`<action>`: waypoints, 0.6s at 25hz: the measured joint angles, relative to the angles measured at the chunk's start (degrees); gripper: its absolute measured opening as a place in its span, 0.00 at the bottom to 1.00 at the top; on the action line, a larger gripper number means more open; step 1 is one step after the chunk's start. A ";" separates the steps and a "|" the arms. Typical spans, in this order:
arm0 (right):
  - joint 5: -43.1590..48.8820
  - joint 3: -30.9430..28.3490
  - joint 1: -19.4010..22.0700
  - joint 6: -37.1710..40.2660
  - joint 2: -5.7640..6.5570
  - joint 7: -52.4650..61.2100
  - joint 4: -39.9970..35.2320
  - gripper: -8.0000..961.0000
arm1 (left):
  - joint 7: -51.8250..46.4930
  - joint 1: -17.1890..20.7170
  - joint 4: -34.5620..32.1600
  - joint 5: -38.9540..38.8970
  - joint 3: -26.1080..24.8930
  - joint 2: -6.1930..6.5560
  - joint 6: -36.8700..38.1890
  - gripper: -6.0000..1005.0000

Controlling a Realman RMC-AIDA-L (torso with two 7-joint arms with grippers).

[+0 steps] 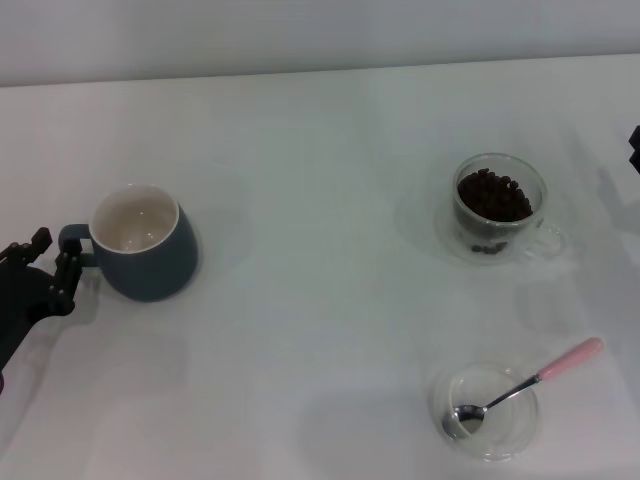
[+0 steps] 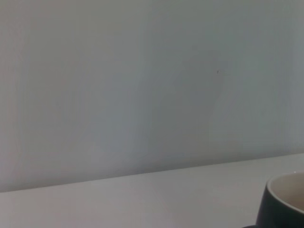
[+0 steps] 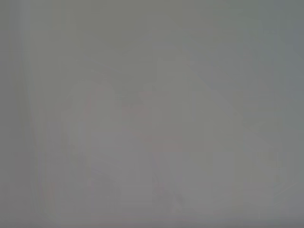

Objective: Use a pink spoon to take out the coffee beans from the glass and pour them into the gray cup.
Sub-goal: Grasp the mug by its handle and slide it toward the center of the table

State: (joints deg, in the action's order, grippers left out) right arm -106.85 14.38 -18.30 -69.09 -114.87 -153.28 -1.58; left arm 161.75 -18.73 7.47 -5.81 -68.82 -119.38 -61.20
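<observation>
a: status on the bean transfer?
b: not started, by the look of it. pink spoon [image 1: 530, 385] lies untouched, bowl down in a shallow clear dish [image 1: 490, 412] at the near right of the table [image 1: 320, 300], pink handle poking out past the rim
a: beans?
b: coffee beans [image 1: 492, 197] all heaped in the glass [image 1: 498, 208], far right. gray cup [image 1: 145, 242] sits at the left, well apart, inside shows cream and no beans
a: arms?
b: left pincer [image 1: 45, 268] at the cup's handle, fingers parted and closing with the handle between them. right pincer only a dark sliver at the right edge, cannot tell its state
a: so everything's left
b: yes: grab spoon, scoop, carry across, pour
a: surroundings?
b: plain white table, matte, pale bare wall behind. right wrist view shows nothing usable
</observation>
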 joint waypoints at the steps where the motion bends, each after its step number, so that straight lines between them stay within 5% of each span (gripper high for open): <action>1: 0.01 0.04 -0.02 0.01 0.00 0.00 0.00 0.71 | 0.00 0.00 0.00 0.00 0.00 -0.02 0.02 0.44; 12: 0.07 0.27 0.19 -0.18 0.00 0.03 0.00 0.71 | 0.05 -0.05 0.08 0.01 0.00 -0.06 0.14 0.19; 15: 0.07 0.29 0.18 -0.20 0.00 0.41 0.00 0.71 | 0.10 -0.19 0.09 0.01 0.08 -0.06 0.17 0.19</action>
State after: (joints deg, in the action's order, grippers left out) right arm -106.78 14.68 -18.11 -69.29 -114.87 -152.87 -1.58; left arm 161.85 -18.91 7.56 -5.80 -68.75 -119.44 -61.03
